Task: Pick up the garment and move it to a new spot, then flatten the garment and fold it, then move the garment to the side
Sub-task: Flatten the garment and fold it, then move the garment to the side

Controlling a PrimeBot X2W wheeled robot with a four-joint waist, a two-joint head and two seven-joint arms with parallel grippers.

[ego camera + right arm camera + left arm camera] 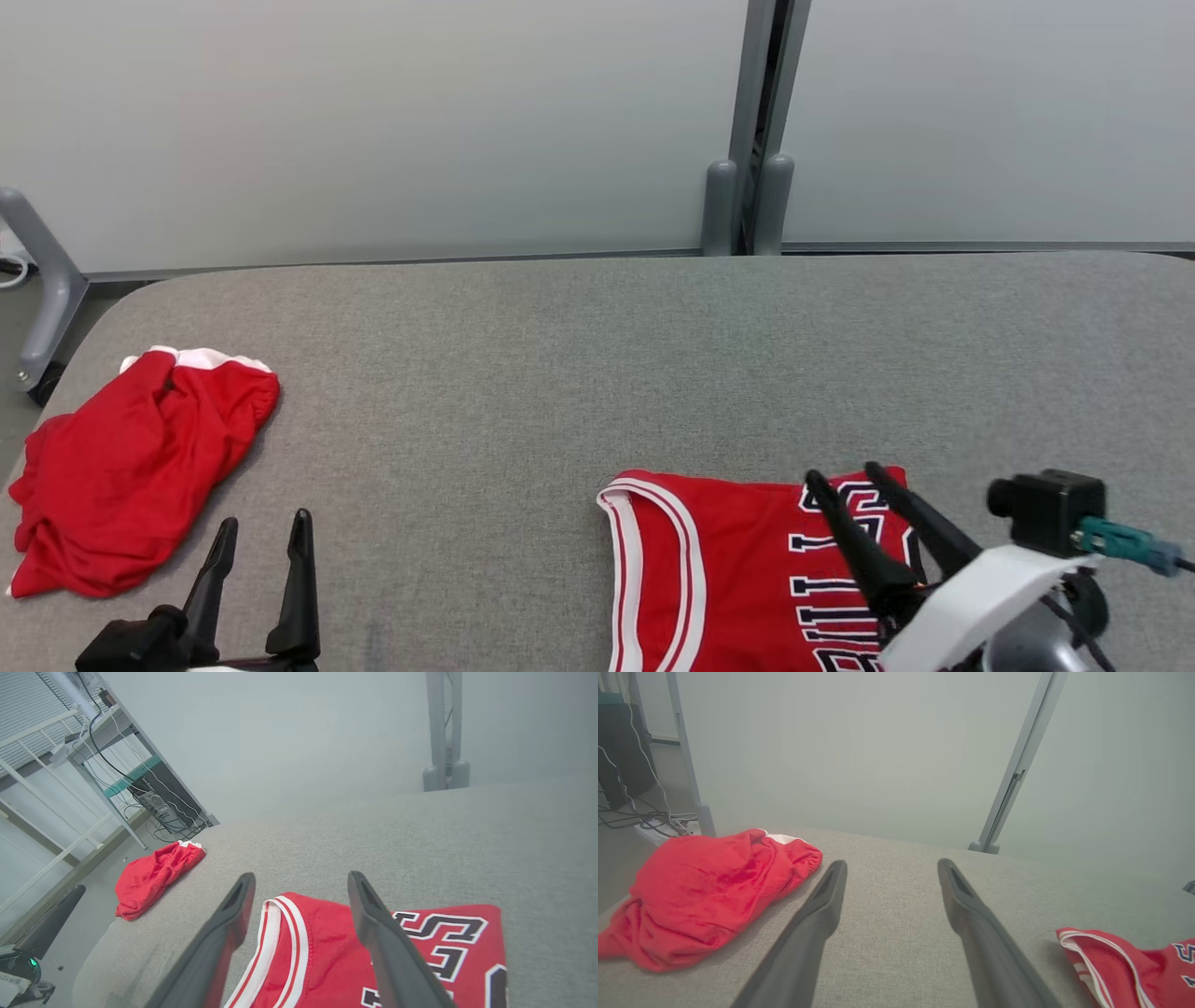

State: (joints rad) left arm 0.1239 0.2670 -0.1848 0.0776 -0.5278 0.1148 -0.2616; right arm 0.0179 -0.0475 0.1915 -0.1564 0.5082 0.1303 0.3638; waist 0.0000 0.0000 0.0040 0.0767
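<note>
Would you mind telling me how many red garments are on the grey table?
2. A crumpled red garment lies by the table's left edge, ahead of the left gripper; a folded red jersey lies near right, beneath the right gripper.

Work surface was a table [523, 373] covered in grey woven fabric, with a rounded far left corner. Two items lay directly on it. A red basketball jersey [738, 579] lay folded flat at the near side, right of centre, with white-and-red trim along its left edge and black-and-white lettering facing up. Crumpled red shorts [131, 467] with a white waistband lay at the table's left edge, well apart from the jersey.
</note>
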